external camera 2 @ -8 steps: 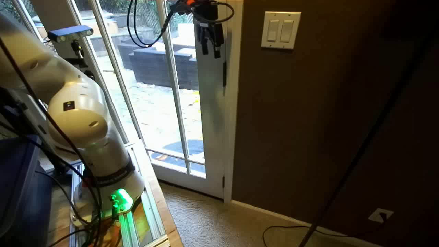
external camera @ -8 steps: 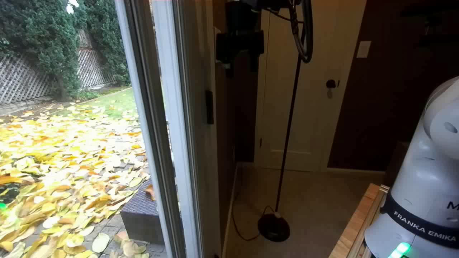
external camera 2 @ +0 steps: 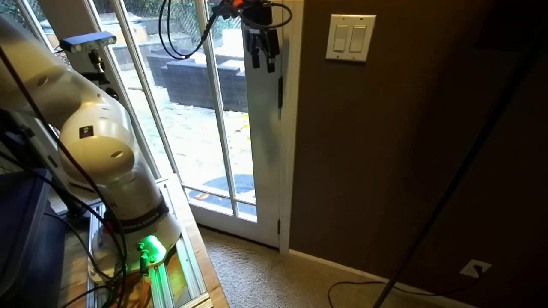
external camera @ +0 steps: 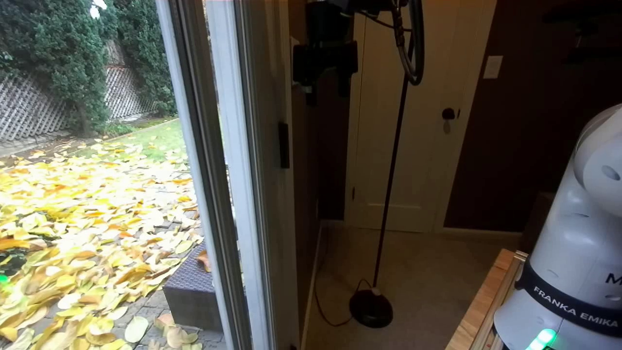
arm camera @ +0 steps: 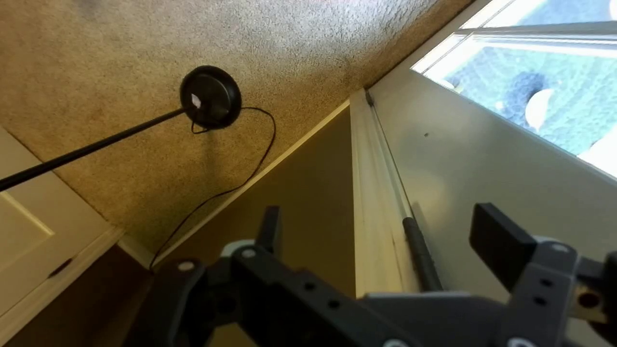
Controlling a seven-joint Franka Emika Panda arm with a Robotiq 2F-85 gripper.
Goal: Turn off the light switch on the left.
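Note:
A white double switch plate (external camera 2: 349, 57) is on the brown wall in an exterior view. It has two rocker switches, the left one (external camera 2: 341, 38) and the right one (external camera 2: 357, 39). My black gripper (external camera 2: 263, 65) hangs fingers down to the left of the plate, in front of the glass door's frame, apart from the plate. The gripper also shows in an exterior view (external camera: 327, 92), with its fingers spread. In the wrist view the gripper (arm camera: 381, 236) is open, with nothing between its fingers. The double plate is out of the wrist view.
A glass door (external camera 2: 265, 171) with a black hinge stands beside the wall. A black floor lamp's base (external camera: 371, 309) and pole rise near the wall, with a cord to an outlet (external camera 2: 475, 268). Another white switch (external camera: 492, 67) is beside a white door (external camera: 398, 146). Cables hang from the arm.

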